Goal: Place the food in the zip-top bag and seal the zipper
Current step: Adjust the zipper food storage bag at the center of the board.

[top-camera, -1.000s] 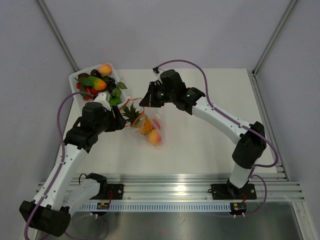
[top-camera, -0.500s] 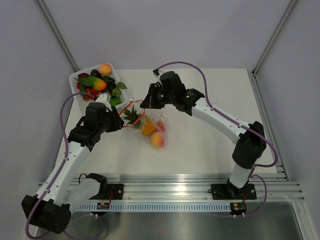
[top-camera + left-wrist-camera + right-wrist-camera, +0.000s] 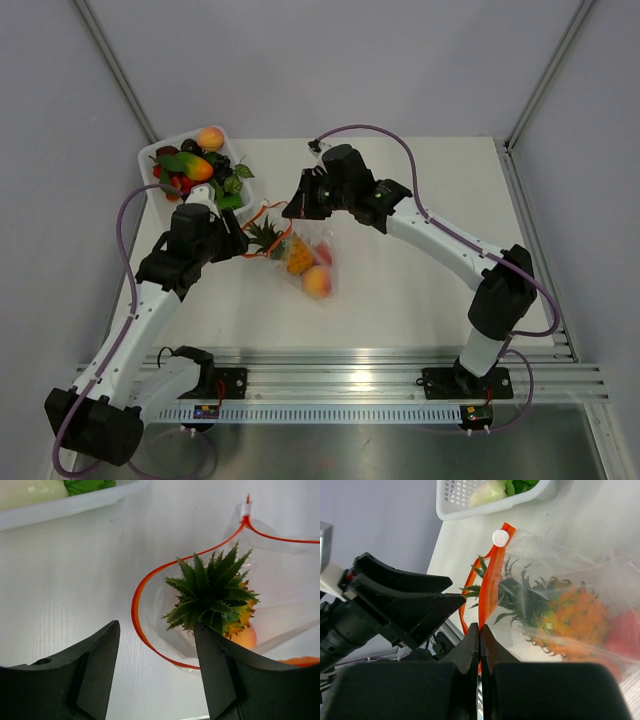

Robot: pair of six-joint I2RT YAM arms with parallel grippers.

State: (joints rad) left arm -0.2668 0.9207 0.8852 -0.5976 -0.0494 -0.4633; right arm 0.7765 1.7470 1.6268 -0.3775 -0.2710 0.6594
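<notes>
Zip-top bag [image 3: 306, 258]: hung from the right end effector above the table [image 3: 450, 180], nearer its left edge than its right and about midway between the near and far edges; mouth open and facing the left edge.
Zipper [image 3: 134, 605]: unsealed; the red strip bowed into a wide loop, its two tracks well apart.
Food: pineapple [image 3: 212, 597] sat in the mouth, body inside, green leaves reaching up to the zipper line; peach [image 3: 318, 283] and red fruit [image 3: 325, 254] lay deeper inside the bag.
Task state (judged): loading appeared complete; sealing not yet done.
Right end effector [image 3: 479, 635]: closed, pinching the zipper strip below its white slider tab [image 3: 500, 537], at the bag's far side.
Left end effector [image 3: 156, 626]: open, nothing clamped, just beside the bag mouth; one finger close to the pineapple leaves.
Tray [image 3: 145, 158]: at the far-left corner of the table, holding other toy produce.
Hazard 1: leaves across the zipper line would block the tracks, leaving a gap in the seal.
Hazard 2: the left end effector could close on the leaves instead of the strip, dragging the pineapple out.
Hazard 3: the bag was held at one point only; a pull along the strip could swing or tilt it, spilling the round fruits.
</notes>
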